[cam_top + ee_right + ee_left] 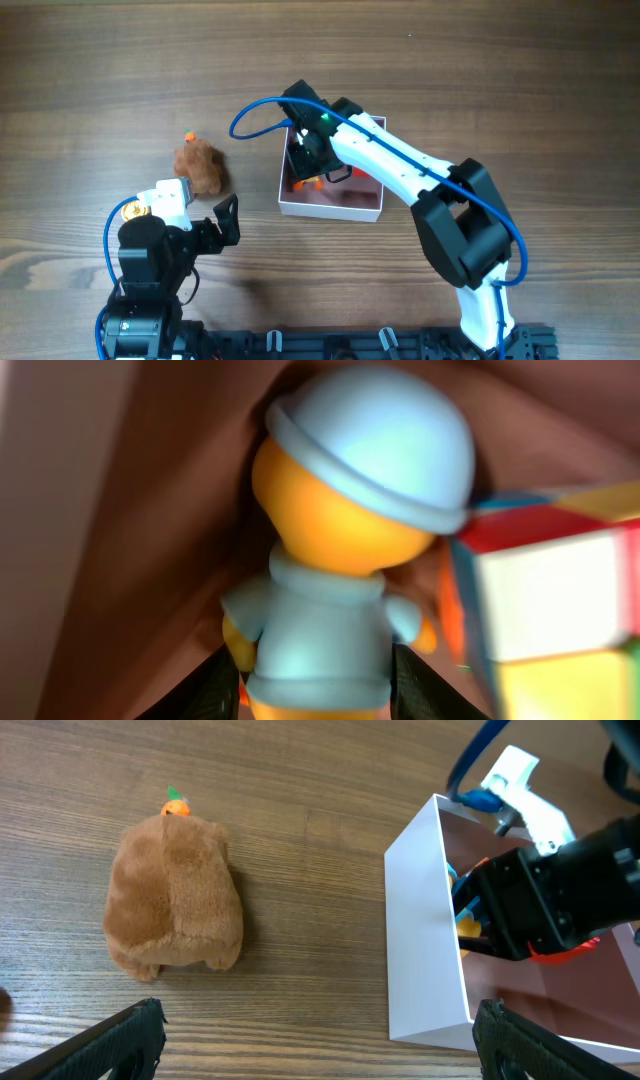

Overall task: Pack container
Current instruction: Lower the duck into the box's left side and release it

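Blue-capped figurine (330, 560) is gripped by right pincer (315, 675) inside container (330, 210); brown plush (200, 167) is left outside at nine o'clock, left pincer (229, 220) held open.

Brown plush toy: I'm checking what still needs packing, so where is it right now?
In the overhead view the brown plush toy lies on the wooden table, outside the container, just off its left wall.

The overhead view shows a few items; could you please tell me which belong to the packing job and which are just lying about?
Part of the job: container, brown plush toy, blue-hatted figurine, colour cube.
Just there: wooden table, blue cable.
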Tool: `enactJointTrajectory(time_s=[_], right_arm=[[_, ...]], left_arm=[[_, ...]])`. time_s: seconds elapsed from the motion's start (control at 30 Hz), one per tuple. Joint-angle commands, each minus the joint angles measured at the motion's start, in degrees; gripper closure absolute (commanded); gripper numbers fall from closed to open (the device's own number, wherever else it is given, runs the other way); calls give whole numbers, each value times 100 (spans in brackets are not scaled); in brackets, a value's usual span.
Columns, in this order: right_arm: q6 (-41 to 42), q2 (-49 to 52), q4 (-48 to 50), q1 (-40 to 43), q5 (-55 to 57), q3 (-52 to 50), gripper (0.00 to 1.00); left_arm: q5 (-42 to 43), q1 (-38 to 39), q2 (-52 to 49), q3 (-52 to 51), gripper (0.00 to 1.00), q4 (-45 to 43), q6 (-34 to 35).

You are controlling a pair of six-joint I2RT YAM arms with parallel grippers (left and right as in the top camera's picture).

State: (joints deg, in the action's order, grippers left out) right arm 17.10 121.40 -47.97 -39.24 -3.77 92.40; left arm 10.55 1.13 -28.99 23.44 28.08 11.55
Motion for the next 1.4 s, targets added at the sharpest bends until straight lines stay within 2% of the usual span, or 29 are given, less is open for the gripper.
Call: enactJointTrajectory(time_s=[0.0, 0.07, 0.37, 0.43, 0.5, 0.57, 0.67, 0.93, 1.37], right_arm=[[-365, -546, 181, -11, 1095, 17, 69], [-529, -592, 369, -9, 1515, 17, 69], [-638, -590, 439, 4, 1287, 17, 67], [-190, -590, 444, 168, 1609, 17, 84], [120, -590, 442, 411, 1602, 17, 87], [299, -586, 455, 739, 1392, 15, 96], [240, -533, 420, 1104, 1056, 15, 96], [192, -210, 247, 1093, 669, -9, 95], [87, -160, -243, 1093, 645, -17, 94]], left_arm=[[33, 26, 11, 131, 0, -11, 94], [33, 26, 11, 131, 0, -9, 94], [33, 26, 11, 131, 0, -9, 94], [33, 26, 11, 131, 0, 11, 94], [31, 26, 11, 131, 0, 61, 94], [31, 26, 11, 131, 0, 90, 94], [31, 26, 11, 131, 0, 90, 94], [31, 26, 11, 131, 0, 90, 94], [31, 26, 9, 131, 0, 92, 94]])
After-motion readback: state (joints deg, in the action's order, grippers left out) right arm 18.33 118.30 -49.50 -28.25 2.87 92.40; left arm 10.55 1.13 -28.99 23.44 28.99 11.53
